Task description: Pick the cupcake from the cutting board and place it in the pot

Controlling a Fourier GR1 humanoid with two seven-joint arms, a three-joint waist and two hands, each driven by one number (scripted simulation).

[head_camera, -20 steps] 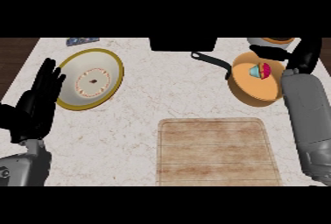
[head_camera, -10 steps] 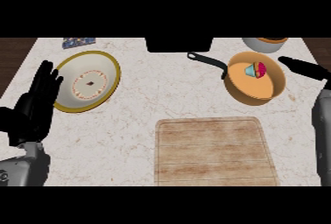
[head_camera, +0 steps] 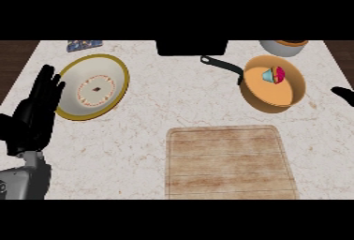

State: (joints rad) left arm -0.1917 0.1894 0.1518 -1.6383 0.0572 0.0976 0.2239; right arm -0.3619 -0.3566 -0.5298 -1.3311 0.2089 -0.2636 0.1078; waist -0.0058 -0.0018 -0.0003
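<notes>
We see the cupcake (head_camera: pixel 274 74) lying in the orange pot (head_camera: pixel 273 96). Our wooden cutting board (head_camera: pixel 229 161) sits bare below it. Our left hand (head_camera: pixel 34 115) rests open beside the yellow-rimmed plate (head_camera: pixel 92 86).

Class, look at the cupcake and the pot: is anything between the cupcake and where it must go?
No. The cupcake already lies inside the pot; the cutting board carries nothing, and nothing visible blocks it.

The left hand (head_camera: pixel 34 117) rests open, fingers straight and pointing up, above its grey forearm. Only a tip of the right hand (head_camera: pixel 343 95) shows.
</notes>
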